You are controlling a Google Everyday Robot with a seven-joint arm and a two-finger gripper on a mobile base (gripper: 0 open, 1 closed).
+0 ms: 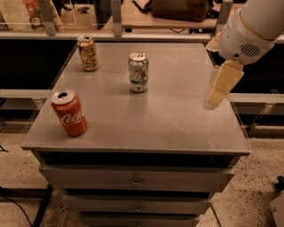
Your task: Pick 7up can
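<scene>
The 7up can [138, 72] stands upright near the middle of the grey cabinet top [168, 119], toward the back. It is silvery-white with green markings and a silver top. My gripper [214, 98] hangs from the white arm at the upper right, above the right part of the top. It is well to the right of the can and a little nearer the front, not touching it, and it holds nothing.
A red Coca-Cola can [69, 113] stands near the front left corner. A gold-tan can [88, 53] stands at the back left. The cabinet has drawers [135, 181] below. A rail and a counter with a brown bag [182, 9] lie behind.
</scene>
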